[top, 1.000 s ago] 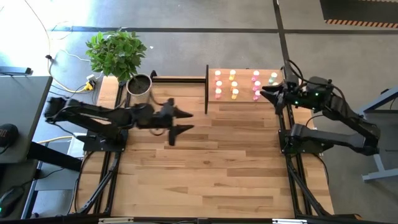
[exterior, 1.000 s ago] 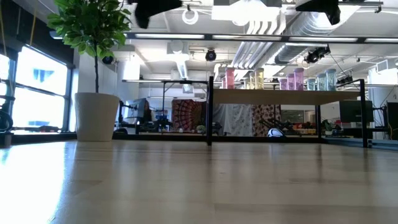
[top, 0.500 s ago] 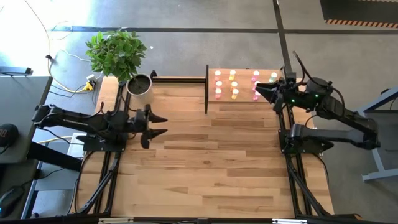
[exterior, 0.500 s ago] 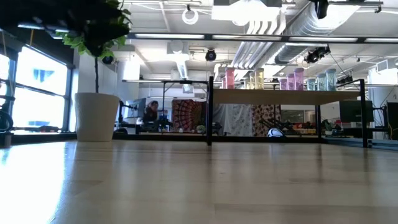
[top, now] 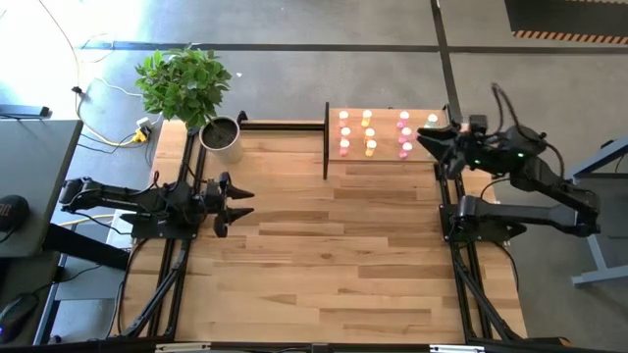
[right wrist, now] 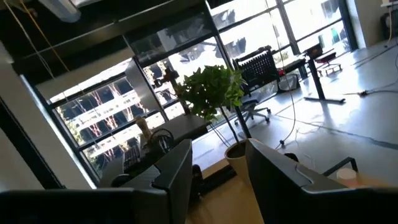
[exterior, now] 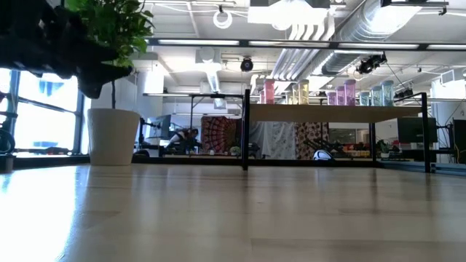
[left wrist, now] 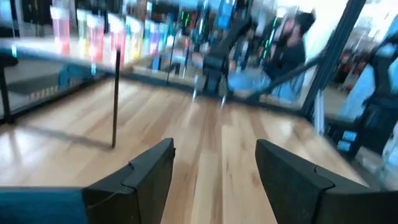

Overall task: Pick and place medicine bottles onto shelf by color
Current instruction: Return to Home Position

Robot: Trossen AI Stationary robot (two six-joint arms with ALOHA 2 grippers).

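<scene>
Both arms have pulled back. The left gripper [top: 240, 201], out over the middle a second ago, now sits at the left edge of the table [top: 324, 255]. The right gripper [top: 429, 145] has eased a little upward over the shelf [top: 387, 126]. Nothing on the shelf has shifted.

We see the bottles [top: 370, 133] standing upright on the shelf, long axis vertical, caps toward the high camera. They line up in columns running front to back. An orange-red column is nearest the post [top: 326, 142], then yellow, then pink, three in each. One pale green bottle stands at the far right corner, just beside the right gripper. At least one more stands under that gripper. In the low view the bottles [exterior: 269, 91] show as a row of small upright cylinders along the raised shelf [exterior: 328, 113].

The shelf sits at the table's far edge, right of centre. Its black post stands upright at the left side, between the bottles and the left gripper.

The right gripper hangs over the shelf's right edge, its fingers [right wrist: 177, 171] parted with nothing between them. The left gripper is well apart from the shelf, its fingers [left wrist: 146, 174] likewise spread and empty.

A plant [top: 184, 83] in a pot [top: 221, 137] stands at the table's far left corner, near the left arm.
</scene>
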